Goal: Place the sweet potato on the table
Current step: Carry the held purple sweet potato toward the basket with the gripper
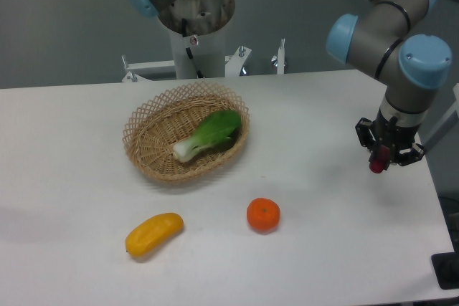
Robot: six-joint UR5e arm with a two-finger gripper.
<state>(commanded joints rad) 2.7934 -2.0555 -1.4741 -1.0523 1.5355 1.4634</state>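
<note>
Fixed camera: the gripper [380, 157] is hanging above the tabletop [323, 249] at the 3 o'clock side, its jaws closing on the sweet potato [376, 165], only the magenta tip showing beneath them and clear of the surface. The wicker basket [147, 155] is sitting near centre, holding a leafy green vegetable [211, 134]. An orange fruit [263, 214] is lying at its 5 o'clock and a yellow oblong vegetable [153, 233] at its 7 o'clock.
</note>
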